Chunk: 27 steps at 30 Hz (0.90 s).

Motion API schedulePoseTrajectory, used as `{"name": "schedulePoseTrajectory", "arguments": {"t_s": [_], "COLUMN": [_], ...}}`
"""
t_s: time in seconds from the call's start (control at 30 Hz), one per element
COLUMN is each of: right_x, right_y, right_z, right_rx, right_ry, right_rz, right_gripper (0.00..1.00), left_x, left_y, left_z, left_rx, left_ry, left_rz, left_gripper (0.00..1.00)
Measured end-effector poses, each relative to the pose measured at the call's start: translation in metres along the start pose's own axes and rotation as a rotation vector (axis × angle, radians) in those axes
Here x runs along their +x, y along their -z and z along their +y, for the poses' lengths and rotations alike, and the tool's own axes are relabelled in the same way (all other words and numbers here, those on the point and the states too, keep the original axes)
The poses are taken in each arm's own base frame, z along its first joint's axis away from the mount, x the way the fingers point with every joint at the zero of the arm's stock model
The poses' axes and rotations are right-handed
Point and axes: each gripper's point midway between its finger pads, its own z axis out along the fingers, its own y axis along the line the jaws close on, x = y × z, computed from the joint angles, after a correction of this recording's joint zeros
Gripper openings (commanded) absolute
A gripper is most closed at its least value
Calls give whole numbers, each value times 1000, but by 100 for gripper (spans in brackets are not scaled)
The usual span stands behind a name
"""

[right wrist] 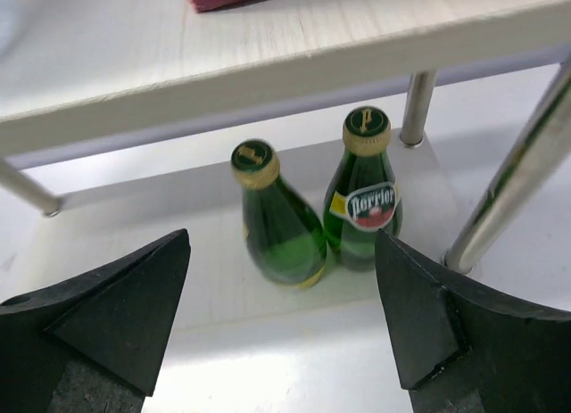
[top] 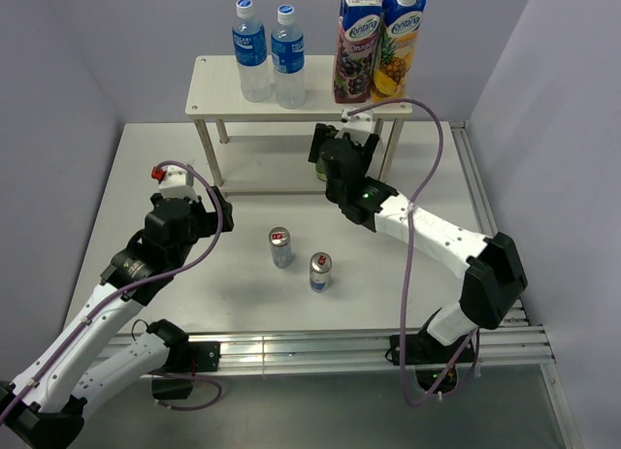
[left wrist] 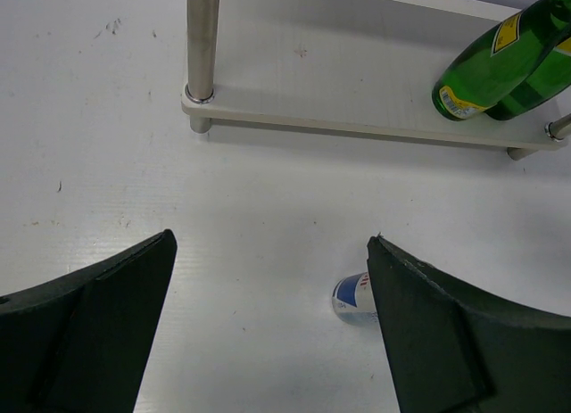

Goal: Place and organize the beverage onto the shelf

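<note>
Your left arm [top: 146, 265] hangs over the left of the desk [top: 243, 304], and the left jaws stand wide with nothing between them. Just right of them, two small cans [top: 280, 246] [top: 320, 272] stand upright on the desk, near each other but apart.

The shelf [top: 218, 90] sits at the far side of the desk. Its top board carries two water bottles [top: 250, 49] [top: 288, 56] side by side at the left and two juice cartons [top: 357, 44] [top: 402, 42] close together at the right. On the lower board's right end, two green glass bottles [right wrist: 277, 221] [right wrist: 361, 199] stand close together near the legs.

Your right arm [top: 437, 236] reaches to that right end. The right jaws are spread wide before the green bottles and hold nothing.
</note>
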Motion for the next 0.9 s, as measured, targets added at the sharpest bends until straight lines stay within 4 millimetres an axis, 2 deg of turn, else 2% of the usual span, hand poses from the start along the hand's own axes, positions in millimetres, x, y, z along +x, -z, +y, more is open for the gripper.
{"name": "schedulePoseTrajectory", "arguments": {"t_s": [0.13, 0.27, 0.33, 0.4, 0.53, 0.67, 0.77, 0.9], "right_x": [-3, 21, 39, 53, 67, 68, 65, 67], "right_y": [31, 72, 97, 119, 151, 165, 168, 169], "right_z": [-1, -6, -7, -8, -22, -48, -63, -72], "right_rx": [-41, -92, -134, -172, -210, -205, -188, -171], "right_ry": [-45, -51, -33, -12, 8, -14, -34, -38], "right_rz": [16, 72, 113, 148, 182, 187, 177, 176], "right_gripper": [91, 91, 91, 91, 91, 91, 91, 91], "left_x": [6, 30, 47, 62, 93, 127, 141, 155], "left_y": [-5, -21, -28, -28, -21, -9, -2, 0], "left_z": [-2, -12, -19, -33, -62, -82, -97, -105], "left_rx": [2, 17, 25, 68, 161, 225, 265, 282], "left_ry": [-8, -4, -3, 11, 25, -7, -27, -51], "left_rz": [27, 125, 183, 210, 241, 270, 264, 244], "left_gripper": [97, 98, 99, 99, 99, 99, 99, 99]}}
